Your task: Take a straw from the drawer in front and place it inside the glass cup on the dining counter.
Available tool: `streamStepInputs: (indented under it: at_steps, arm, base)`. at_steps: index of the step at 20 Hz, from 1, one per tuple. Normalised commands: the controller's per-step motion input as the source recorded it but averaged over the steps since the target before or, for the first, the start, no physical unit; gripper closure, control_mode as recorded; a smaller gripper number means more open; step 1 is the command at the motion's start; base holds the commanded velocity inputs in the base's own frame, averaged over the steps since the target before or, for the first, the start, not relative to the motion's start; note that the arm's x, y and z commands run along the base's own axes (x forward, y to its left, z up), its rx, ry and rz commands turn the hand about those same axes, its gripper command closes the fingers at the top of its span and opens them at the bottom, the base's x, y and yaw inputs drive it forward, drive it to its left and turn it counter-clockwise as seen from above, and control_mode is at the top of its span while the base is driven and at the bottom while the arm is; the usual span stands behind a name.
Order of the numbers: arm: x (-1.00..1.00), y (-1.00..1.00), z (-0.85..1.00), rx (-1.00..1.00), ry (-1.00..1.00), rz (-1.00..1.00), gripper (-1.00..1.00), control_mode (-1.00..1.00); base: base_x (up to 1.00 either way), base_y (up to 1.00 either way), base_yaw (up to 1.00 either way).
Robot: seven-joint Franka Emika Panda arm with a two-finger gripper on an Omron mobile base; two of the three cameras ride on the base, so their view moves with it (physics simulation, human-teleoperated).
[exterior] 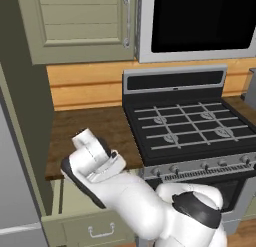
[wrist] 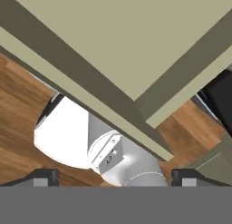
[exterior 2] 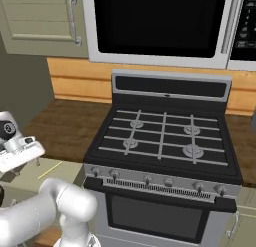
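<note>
Straw point(exterior 2: 50, 170) lies in open drawer point(exterior: 95, 230); no writing legible.

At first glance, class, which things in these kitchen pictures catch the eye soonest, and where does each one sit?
The black gas stove sits in the middle, under a dark-fronted microwave. At the lower left of the left base view the sage-green drawer stands open, with the white arm bent over it. In the right base view a thin, pale yellow straw lies inside that drawer.
</note>
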Motion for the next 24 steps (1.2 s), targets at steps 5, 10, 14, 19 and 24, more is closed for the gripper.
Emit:
streamStepInputs:
  at_steps: [5,10,14,19,24]
  arm:
    - [0.09,-0.33,-0.27,0.34,-0.01,0.01,-1.00,-1.00]
    - [0.29,0.21,-0.42,0.35,-0.04,0.00,-1.00,-1.00]
    - [0.14,0.52,-0.53,0.20,-0.07,0.00,-1.00,-1.00]
    - [-0.28,0.31,-0.35,0.01,-0.03,-0.06,-1.00,-1.00]
    - [-1.00,0.21,0.00,0.00,0.00,-0.10,-1.00,-1.00]
  base:
    - [0.00,0.00,0.00]
    - [0.00,0.00,0.00]
    - [0.00,0.00,0.00]
    - [0.00,0.00,0.00]
    - [0.00,0.00,0.00]
